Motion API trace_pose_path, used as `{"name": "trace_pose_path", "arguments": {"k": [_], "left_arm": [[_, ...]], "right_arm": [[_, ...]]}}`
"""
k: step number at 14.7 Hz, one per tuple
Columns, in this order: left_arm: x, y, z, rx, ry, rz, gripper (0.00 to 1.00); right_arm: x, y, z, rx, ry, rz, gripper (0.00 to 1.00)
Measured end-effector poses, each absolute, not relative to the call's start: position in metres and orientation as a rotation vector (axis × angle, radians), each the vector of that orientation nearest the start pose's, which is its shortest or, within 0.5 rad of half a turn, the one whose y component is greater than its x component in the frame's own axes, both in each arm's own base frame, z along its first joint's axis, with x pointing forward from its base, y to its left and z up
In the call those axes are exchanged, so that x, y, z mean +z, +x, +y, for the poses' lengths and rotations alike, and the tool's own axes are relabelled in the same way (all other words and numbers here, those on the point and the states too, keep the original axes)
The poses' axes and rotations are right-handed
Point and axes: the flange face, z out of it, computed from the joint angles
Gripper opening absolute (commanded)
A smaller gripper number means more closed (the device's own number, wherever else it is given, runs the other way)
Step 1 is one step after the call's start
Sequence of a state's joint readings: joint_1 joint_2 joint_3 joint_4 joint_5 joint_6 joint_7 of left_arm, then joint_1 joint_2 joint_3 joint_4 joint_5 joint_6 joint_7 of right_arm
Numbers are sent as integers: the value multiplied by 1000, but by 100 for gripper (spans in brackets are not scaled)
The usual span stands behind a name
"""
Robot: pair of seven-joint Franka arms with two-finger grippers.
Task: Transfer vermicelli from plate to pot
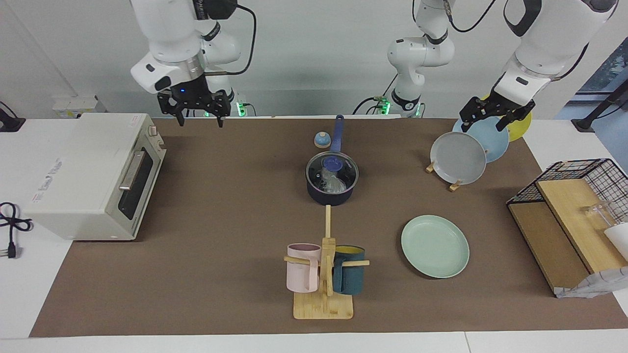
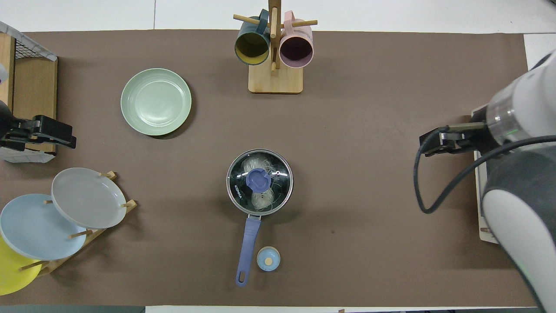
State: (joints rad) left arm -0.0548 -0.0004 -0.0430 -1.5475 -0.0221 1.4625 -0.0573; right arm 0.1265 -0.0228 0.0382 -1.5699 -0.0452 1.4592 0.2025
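Vermicelli [image 2: 259, 196] is what you will find hardest to read: it sits inside the pot [image 1: 331, 195], under a glass lid [image 2: 259, 182] whose blue knob and glare cover part of the bundle. The pot stands mid-table, its blue handle pointing toward the robots, with a small blue cap [image 2: 268, 258] just beside the handle.

Your right gripper [image 1: 198, 109] hangs in the air with its fingers apart and nothing between them, over the edge of the mat by the toaster oven [image 1: 93, 174]; from overhead the arm cuts off most of that oven. Your left gripper [image 1: 495, 116] waits above the plate rack [image 2: 89, 237], fingers also apart and empty; from overhead only its dark tip shows at the frame's edge. The yellow plate [image 1: 521, 125] in that rack is mostly hidden by the blue one.

Farther from the robots lies the green plate [image 1: 434, 246], bare, toward the left arm's end. Farthest stands the mug stand [image 1: 324, 299] with a pink and a teal mug. A wire basket [image 1: 571, 189] is cut off at the frame's edge.

Everything rests on a brown mat [image 1: 221, 230] over a white table, against a plain pale wall.
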Motion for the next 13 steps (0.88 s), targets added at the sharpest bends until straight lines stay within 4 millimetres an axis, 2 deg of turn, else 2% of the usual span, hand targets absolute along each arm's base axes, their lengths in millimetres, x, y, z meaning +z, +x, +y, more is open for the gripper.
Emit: {"name": "trace_pose_path", "arguments": {"k": [3,4,5,9,13], "left_arm": [[627,540,-56,136,-3153,66,100],[627,540,-56,136,-3153,66,100],[627,540,-56,136,-3153,66,100],[627,540,-55,136,-3153,66,100],[627,540,-55,136,-3153,66,100]], "right_arm": [[610,533,25,206,-3189,91,100],[604,533,12,223,-3183,72,100],[601,535,8,214,-3181,59,100],[606,537,18,169,-3184,24,100],[605,537,18,179,-3184,23,100]]}}
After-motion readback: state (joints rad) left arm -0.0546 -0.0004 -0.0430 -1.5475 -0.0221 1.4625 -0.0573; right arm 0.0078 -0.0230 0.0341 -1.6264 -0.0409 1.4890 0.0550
